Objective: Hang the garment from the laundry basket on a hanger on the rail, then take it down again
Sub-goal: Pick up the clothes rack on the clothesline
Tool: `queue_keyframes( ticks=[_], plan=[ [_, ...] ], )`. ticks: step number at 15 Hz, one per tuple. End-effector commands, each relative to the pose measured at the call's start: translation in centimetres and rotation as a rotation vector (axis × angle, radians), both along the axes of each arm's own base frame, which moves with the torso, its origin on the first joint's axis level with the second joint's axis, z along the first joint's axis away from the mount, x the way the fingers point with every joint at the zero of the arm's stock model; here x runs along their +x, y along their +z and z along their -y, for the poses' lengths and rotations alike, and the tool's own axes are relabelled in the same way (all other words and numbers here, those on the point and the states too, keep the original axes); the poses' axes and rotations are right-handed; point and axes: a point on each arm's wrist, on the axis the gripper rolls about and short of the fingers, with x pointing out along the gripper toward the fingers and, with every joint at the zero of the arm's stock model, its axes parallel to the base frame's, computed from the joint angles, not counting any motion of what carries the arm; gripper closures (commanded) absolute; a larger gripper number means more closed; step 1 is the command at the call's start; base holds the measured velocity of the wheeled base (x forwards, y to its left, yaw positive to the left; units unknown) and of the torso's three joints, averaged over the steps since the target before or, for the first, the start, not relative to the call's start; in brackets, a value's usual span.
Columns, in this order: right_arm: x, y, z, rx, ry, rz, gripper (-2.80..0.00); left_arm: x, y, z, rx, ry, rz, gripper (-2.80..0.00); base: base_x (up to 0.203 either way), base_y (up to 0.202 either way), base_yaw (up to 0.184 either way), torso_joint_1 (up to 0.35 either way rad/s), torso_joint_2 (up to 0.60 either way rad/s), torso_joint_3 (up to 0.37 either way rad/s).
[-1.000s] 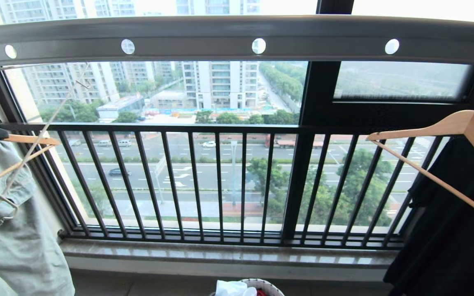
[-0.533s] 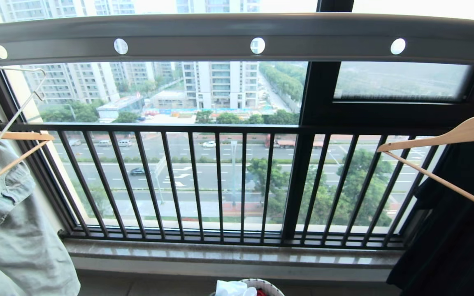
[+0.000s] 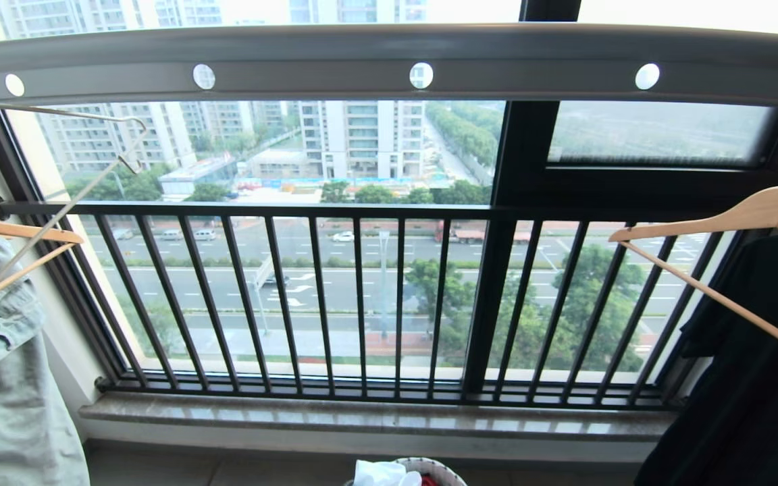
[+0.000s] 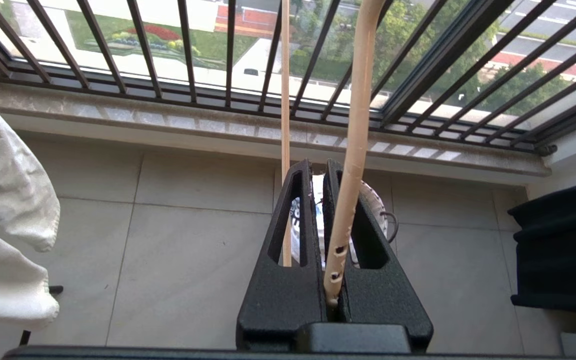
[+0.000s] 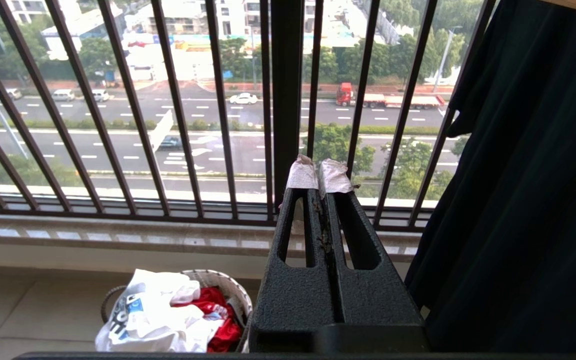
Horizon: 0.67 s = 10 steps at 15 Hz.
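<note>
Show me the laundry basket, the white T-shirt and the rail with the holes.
laundry basket (image 5: 235, 295), right wrist view, woven rim.
white T-shirt (image 5: 150, 312), right wrist view, crumpled cloth in the basket.
rail (image 3: 531, 67), head view, grey face between holes.

The floor (image 5: 28, 300) is laid with large pale beige tiles, thin grout lines running between them. The laundry basket (image 5: 228, 290) stands directly on it, close below the stone window sill (image 3: 375, 418), with the garment (image 5: 143, 315) heaped inside over something red. At the right, a black garment (image 4: 558, 250) reaches down near the tiles; whether it touches them cannot be told. A pale garment (image 4: 3, 225) hangs above the floor at the left
</note>
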Motion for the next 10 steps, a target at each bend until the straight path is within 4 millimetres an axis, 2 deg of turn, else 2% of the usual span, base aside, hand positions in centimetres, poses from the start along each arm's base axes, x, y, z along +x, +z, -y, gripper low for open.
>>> queue_keyframes(
  ticks=[1,4,6,10],
  plan=[
    [0.0,0.0,0.0,0.000,0.000,-0.001,0.00,-1.1,-0.2,1.0,-0.006,-0.084,-0.027,0.00,0.000,0.000,0.000,0.000,0.00,0.000],
    [0.0,0.0,0.0,0.000,0.000,0.000,0.00,-1.0,-1.3,2.3,-0.004,-0.272,-0.123,0.00,0.000,0.000,0.000,0.000,0.00,0.000],
    [0.0,0.0,0.0,0.000,-0.001,0.000,0.00,-0.6,-2.8,2.9,-0.002,-0.420,-0.190,0.00,0.000,0.000,0.000,0.000,0.00,0.000],
    [0.0,0.0,0.0,0.000,0.000,-0.001,0.00,0.0,-6.2,3.3,0.130,-0.645,-0.250,0.00,0.000,0.000,0.000,0.000,0.00,0.000]
  ],
)
